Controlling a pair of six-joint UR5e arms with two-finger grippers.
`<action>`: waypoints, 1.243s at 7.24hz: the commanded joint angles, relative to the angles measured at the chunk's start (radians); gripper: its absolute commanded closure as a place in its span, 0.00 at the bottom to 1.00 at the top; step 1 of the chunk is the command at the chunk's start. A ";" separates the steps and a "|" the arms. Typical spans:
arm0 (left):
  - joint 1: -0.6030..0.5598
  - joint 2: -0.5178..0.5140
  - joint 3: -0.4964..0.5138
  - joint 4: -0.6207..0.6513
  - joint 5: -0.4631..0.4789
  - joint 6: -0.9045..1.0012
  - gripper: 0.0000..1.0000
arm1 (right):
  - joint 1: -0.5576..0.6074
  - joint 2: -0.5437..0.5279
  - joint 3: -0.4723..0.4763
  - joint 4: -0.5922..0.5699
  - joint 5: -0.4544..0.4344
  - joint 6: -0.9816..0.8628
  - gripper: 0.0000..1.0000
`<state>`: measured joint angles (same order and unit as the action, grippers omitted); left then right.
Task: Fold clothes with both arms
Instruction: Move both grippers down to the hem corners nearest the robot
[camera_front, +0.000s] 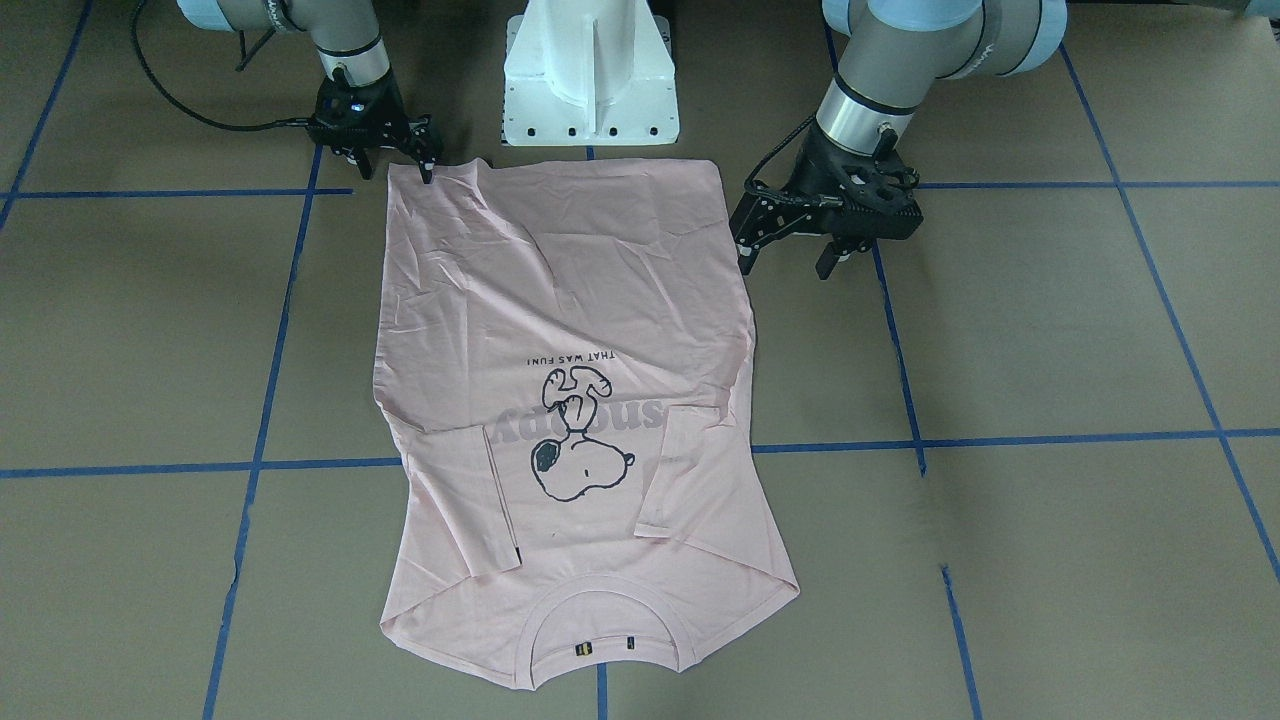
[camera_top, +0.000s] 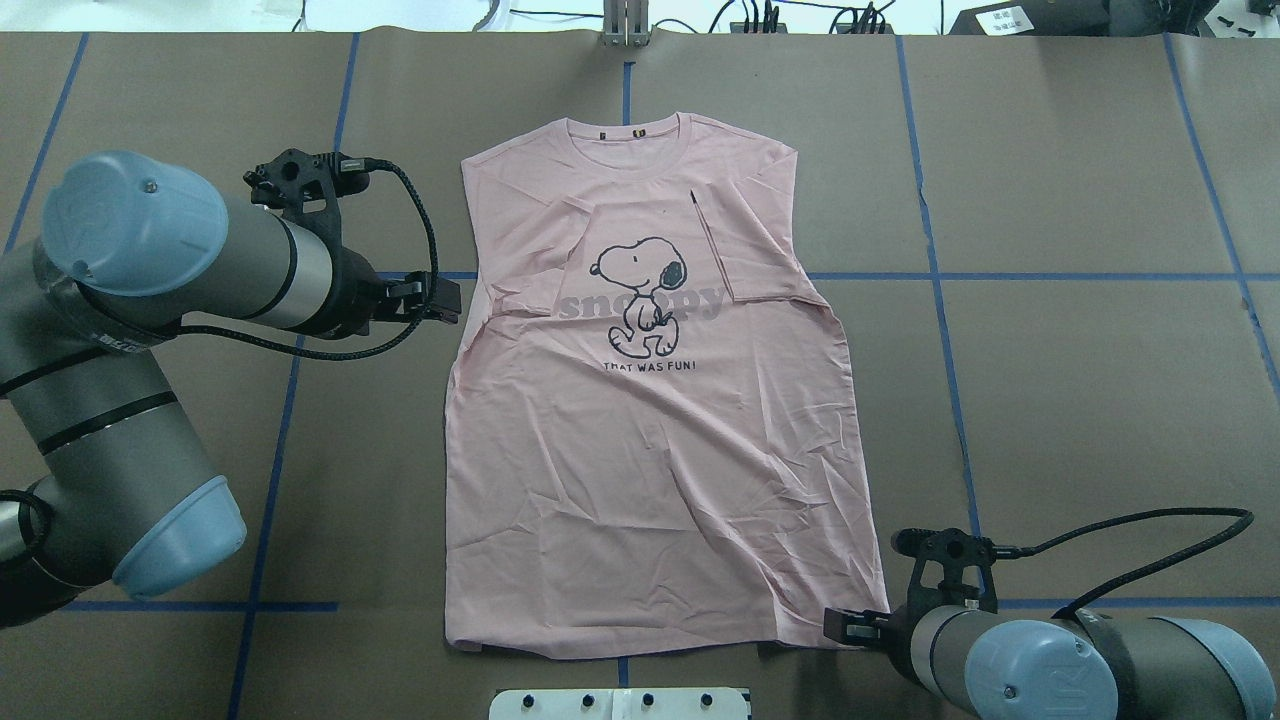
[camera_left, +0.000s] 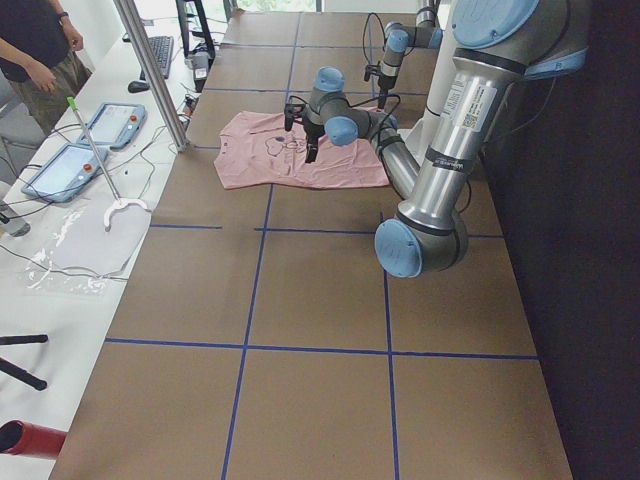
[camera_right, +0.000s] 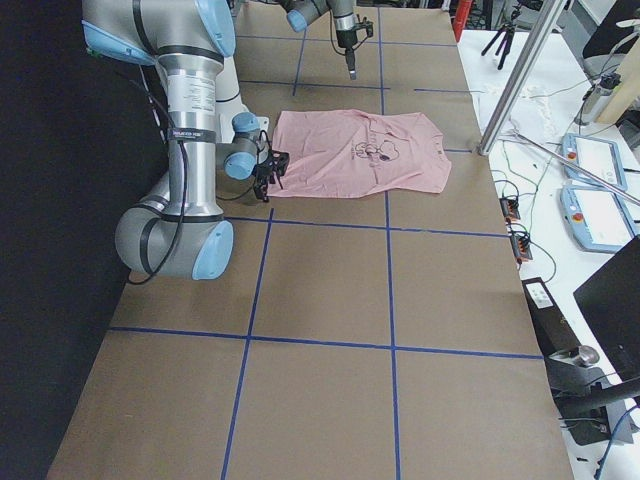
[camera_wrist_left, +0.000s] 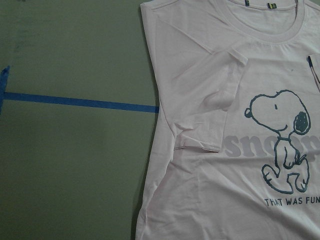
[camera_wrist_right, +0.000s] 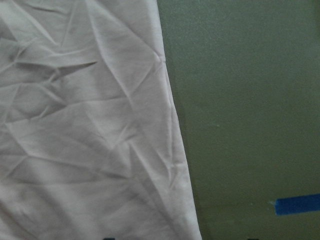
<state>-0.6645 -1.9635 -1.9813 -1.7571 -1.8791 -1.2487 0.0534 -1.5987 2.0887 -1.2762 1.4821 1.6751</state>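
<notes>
Lying flat and print-up on the brown table (camera_top: 1050, 400), the pink T-shirt (camera_top: 650, 480) sits in the middle of a grid of blue tape (camera_top: 1000, 276). Its neck (camera_top: 630, 130) points away from the robot and its hem (camera_top: 650, 645) is just short of the white base (camera_front: 590, 80). Both sleeves (camera_top: 745, 250) are turned in over the chest, flanking the dog print (camera_top: 645, 295).

The left gripper (camera_front: 787, 265) hovers just beside the shirt's edge. Its jaws are wide apart and hold nothing, and a black cable (camera_top: 425, 230) loops from its wrist between arm and cloth. The right gripper (camera_front: 397, 168) is low at the hem corner on the other side. Its jaws are also apart, with one fingertip at the cloth's edge and nothing pinched that can be seen.

Along the table's far side runs a white bench (camera_left: 80, 230) with two tablets (camera_left: 112, 122). A slanting metal pole (camera_left: 150, 75) stands by the bench, and a person (camera_left: 40, 50) is at its end.
</notes>
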 joint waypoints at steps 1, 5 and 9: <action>0.000 0.000 0.001 0.001 0.000 0.000 0.00 | 0.002 0.000 0.005 0.001 0.009 0.000 0.68; 0.002 0.002 0.009 -0.001 0.002 0.002 0.00 | 0.023 -0.001 0.022 0.001 0.020 -0.002 1.00; 0.034 0.020 0.004 0.002 0.002 -0.024 0.00 | 0.035 0.011 0.046 0.003 0.012 -0.002 1.00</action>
<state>-0.6477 -1.9578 -1.9730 -1.7565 -1.8776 -1.2540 0.0842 -1.5925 2.1186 -1.2737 1.4972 1.6736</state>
